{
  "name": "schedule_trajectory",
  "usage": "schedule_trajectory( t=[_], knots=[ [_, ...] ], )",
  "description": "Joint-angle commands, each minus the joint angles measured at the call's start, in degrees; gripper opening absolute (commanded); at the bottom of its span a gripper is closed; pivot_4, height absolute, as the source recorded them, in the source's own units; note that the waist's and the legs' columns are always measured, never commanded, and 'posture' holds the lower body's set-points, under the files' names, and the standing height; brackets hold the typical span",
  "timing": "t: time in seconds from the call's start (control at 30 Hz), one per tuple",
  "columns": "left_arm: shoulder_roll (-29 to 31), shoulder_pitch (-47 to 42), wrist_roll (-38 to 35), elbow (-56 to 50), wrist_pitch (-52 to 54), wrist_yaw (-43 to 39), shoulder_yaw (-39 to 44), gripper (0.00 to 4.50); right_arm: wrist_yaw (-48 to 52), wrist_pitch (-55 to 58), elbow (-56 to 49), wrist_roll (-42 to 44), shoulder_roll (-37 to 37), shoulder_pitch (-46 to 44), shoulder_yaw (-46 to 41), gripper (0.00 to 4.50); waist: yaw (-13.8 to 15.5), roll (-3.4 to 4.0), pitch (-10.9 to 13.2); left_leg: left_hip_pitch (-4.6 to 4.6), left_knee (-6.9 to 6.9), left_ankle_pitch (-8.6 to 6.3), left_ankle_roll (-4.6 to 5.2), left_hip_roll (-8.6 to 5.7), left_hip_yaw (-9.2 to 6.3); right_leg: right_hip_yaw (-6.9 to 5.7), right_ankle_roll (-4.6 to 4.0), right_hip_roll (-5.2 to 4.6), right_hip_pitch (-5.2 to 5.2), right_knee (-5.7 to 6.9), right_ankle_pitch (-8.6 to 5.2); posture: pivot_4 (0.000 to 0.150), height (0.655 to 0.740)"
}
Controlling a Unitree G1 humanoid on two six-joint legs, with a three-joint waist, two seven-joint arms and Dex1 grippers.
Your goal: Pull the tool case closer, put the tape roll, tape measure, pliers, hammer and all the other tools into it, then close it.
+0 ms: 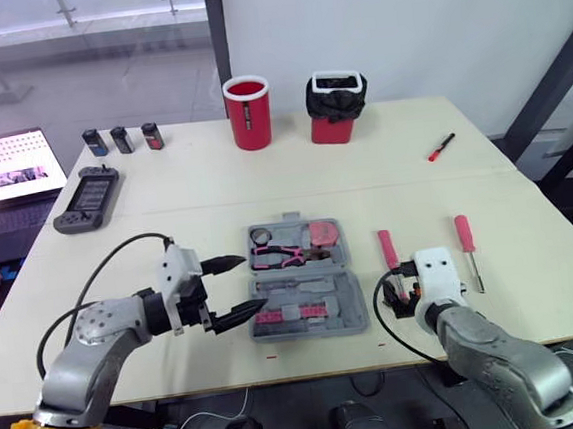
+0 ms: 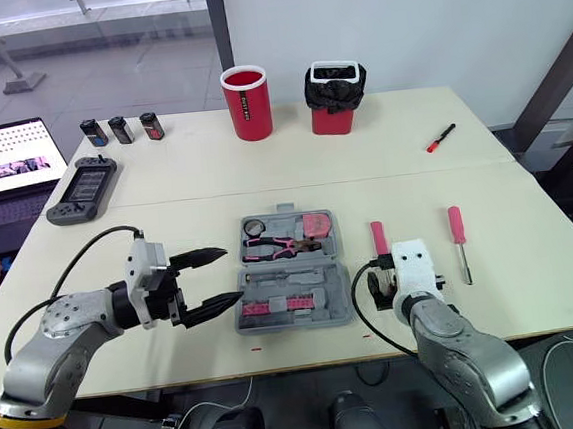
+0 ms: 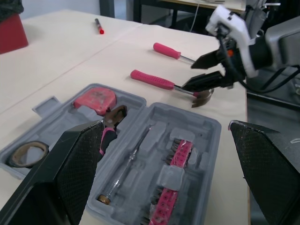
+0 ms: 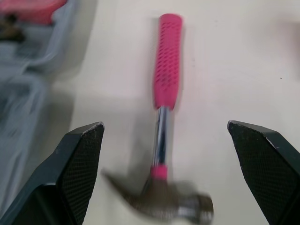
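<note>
We see the grey plastic tool case (image 1: 352, 299) lying open at the near middle of the pale table (image 1: 215, 196). The dark tape roll (image 1: 260, 237), the pink-handled pliers (image 1: 278, 256) and the pink tape measure (image 1: 322, 234) sit in its far half. The pink-handled hammer (image 4: 166, 61) lies on the table just right of the case. Our right gripper (image 3: 188, 77) hangs over the hammer's head, fingers spread wide, gripping nothing. Our left gripper (image 1: 253, 282) sits just left of the case, equally wide and empty. A pink-handled screwdriver (image 1: 466, 241) lies further right.

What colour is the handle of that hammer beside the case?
The hammer handle is bright pink with a dotted texture, clearest in the right wrist view.
</note>
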Motion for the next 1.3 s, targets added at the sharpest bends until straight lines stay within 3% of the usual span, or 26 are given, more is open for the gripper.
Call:
schedule_trajectory(
  t=[0.03, 0.33, 0.43, 0.67, 0.7, 0.87, 1.0, 1.07, 1.2, 1.3],
  knots=[
    [-0.1, 0.2, -0.6, -2.0, 0.3, 0.1, 0.0, 4.5, 1.7, -3.9, 3.3, -3.9, 3.2, -1.6, -1.8, 4.45, 0.0, 0.0, 0.0, 0.0, -0.02, 0.0, 0.0, 0.01, -0.03, 0.0, 0.01, 0.03, 0.0, 0.0, -0.01, 0.15, 0.7387],
    [0.0, 1.8, -0.2, -2.0, -0.8, -0.5, 0.9, 4.5, 7.0, -4.4, 11.9, -8.5, 6.5, -3.4, -4.5, 4.45, 0.0, 0.01, 0.0, 0.0, 0.04, 0.0, 0.0, 0.0, -0.03, 0.0, 0.02, 0.01, 0.03, 0.02, 0.0, 0.15, 0.7387],
    [0.1, 2.6, 0.0, -1.6, -1.7, -0.8, 1.3, 4.5, 8.4, -4.8, 12.5, -9.5, 7.6, -3.4, -4.6, 3.58, -0.1, 0.01, 0.0, 0.04, 0.03, 0.0, 0.0, 0.0, -0.03, 0.0, 0.02, 0.02, 0.05, 0.03, 0.0, 0.15, 0.7387],
    [0.2, 4.2, 0.8, 0.1, -4.2, -1.7, 1.5, 4.5, 11.4, -5.2, 12.6, -13.3, 8.3, -3.6, -3.5, 0.18, 0.1, 0.01, 0.0, 0.04, 0.06, 0.0, 0.0, -0.01, -0.03, 0.0, 0.01, -0.01, 0.1, 0.02, 0.0, 0.15, 0.7387],
    [0.2, 4.1, 0.9, 0.2, -4.3, -1.7, 1.4, 4.5, 11.7, -5.3, 12.5, -13.6, 8.4, -3.6, -3.5, 0.03, 0.1, 0.01, 0.0, 0.04, 0.07, 0.0, 0.0, -0.01, -0.03, 0.0, 0.01, -0.01, 0.1, 0.01, 0.0, 0.15, 0.7387],
    [0.2, 3.5, 0.9, 0.5, -4.1, -1.0, 1.6, 4.5, 14.4, -5.7, 9.5, -15.3, 7.3, -3.9, -3.8, 0.03, 0.0, 0.01, 0.0, 0.04, 0.05, 0.0, 0.0, -0.01, -0.03, 0.0, 0.01, 0.0, 0.09, 0.02, 0.0, 0.15, 0.7387],
    [1.2, 2.8, 0.2, 1.2, -2.9, -0.1, 4.0, 4.5, 22.2, -4.1, -0.1, -15.5, -0.1, -7.0, -2.7, 0.03, 0.0, 0.09, 0.1, 0.0, 0.06, 0.0, 0.0, -0.02, -0.02, 0.0, 0.02, -0.01, 0.04, 0.03, 0.0, 0.15, 0.7387],
    [2.1, 2.8, -0.2, 1.8, -2.6, -0.3, 5.3, 4.5, 26.2, -1.9, -4.0, -13.3, -3.3, -9.7, -3.8, 0.03, -0.2, 0.15, 0.1, 0.01, 0.07, 0.0, 0.0, -0.01, -0.01, 0.01, 0.02, -0.01, 0.01, 0.05, 0.01, 0.15, 0.7387],
    [5.1, 3.6, -0.3, 4.5, -3.0, -2.6, 8.4, 4.5, 41.1, 11.3, -9.6, -0.7, -13.4, -21.8, -4.3, 0.03, -0.5, 0.18, 0.1, 0.05, 0.0, 0.0, 0.0, 0.03, -0.04, 0.01, 0.05, 0.06, -0.07, 0.14, 0.03, 0.15, 0.7387],
    [6.8, 3.8, -0.1, 6.3, -4.0, -4.5, 9.9, 4.5, 49.8, 20.5, -9.5, 6.1, -18.6, -32.1, 0.2, 0.03, -0.2, 0.16, 0.1, 0.03, -0.08, -0.01, 0.01, 0.06, -0.09, -0.03, 0.05, 0.09, -0.09, 0.14, 0.01, 0.15, 0.7387]
  ],
)
